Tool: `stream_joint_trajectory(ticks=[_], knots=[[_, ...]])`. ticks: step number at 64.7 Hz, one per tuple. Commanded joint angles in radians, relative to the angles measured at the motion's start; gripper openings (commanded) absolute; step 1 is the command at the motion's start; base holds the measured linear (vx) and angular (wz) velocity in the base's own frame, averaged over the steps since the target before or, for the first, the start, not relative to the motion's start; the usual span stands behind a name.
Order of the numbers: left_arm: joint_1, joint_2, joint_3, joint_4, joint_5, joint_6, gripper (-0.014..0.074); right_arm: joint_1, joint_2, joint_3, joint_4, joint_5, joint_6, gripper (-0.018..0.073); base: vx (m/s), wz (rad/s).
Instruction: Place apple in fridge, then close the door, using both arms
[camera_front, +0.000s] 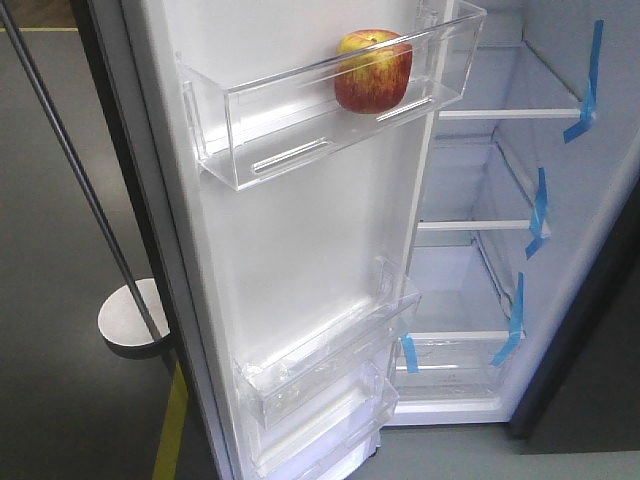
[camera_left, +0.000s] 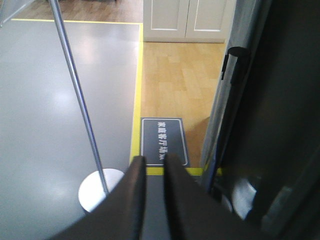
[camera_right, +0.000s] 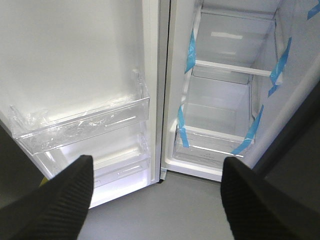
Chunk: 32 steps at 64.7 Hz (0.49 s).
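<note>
- The right gripper (camera_right: 159, 160) hangs wide open and empty, its black fingers (camera_right: 70, 185) spread to the frame's lower corners above the grey floor (camera_right: 165, 210).
- The left gripper (camera_left: 154, 159) is all but closed, with only a thin slit between its fingers (camera_left: 135, 175) and nothing in it. It points down at the floor beside the door's grey outer edge (camera_left: 235, 100).
- The door (camera_front: 300, 260) stands open, its white inner face toward the front camera.
- Two clear lower bins (camera_right: 80, 130) sit low on the door, with crinkled plastic film on the upper one.
- The apple (camera_front: 373, 70), red with a yellow top, sits upright in the door's clear top bin (camera_front: 290, 125), toward the end nearest the fridge.
- Beyond the door, the fridge (camera_front: 470, 270) shows a white interior with white-edged shelves (camera_front: 505, 113). No item shows on them.
- Strips of blue tape (camera_front: 592, 80) mark the shelf ends along the right wall, with more at the lower left.
- Outside the door, a thin metal pole (camera_left: 75, 85) rises at a slant from a round white base (camera_left: 100, 192) on the floor.
- A yellow line (camera_left: 136, 100) borders the grey area. A dark sign (camera_left: 164, 141) with white characters lies just past it on the wood flooring (camera_left: 180, 75).
- A white cabinet (camera_left: 185, 20) closes off the far side of the room.
</note>
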Motion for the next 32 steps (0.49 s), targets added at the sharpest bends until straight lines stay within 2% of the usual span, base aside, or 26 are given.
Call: stream_joint_trajectory(ticks=[1, 11, 16, 26, 32], knots=[[-0.002, 0.011, -0.070, -0.005, -0.042, 0.026, 0.0305, -0.006, 0.002, -0.023, -0.011, -0.059, -0.003, 0.0507, 0.00, 0.00], [-0.002, 0.040, -0.076, -0.003, -0.069, 0.081, 0.0634, -0.006, 0.002, -0.023, -0.011, -0.059, -0.003, 0.0507, 0.00, 0.00], [-0.002, 0.048, -0.076, -0.004, -0.066, 0.079, 0.0731, -0.006, 0.002, -0.023, -0.011, -0.059, -0.003, 0.0507, 0.00, 0.00], [-0.002, 0.053, -0.076, -0.006, -0.074, 0.058, 0.0713, -0.006, 0.002, -0.023, -0.011, -0.059, -0.003, 0.0507, 0.00, 0.00], [-0.002, 0.057, -0.076, -0.006, -0.139, 0.007, 0.0683, -0.006, 0.002, -0.023, -0.011, -0.059, -0.003, 0.0507, 0.00, 0.00]])
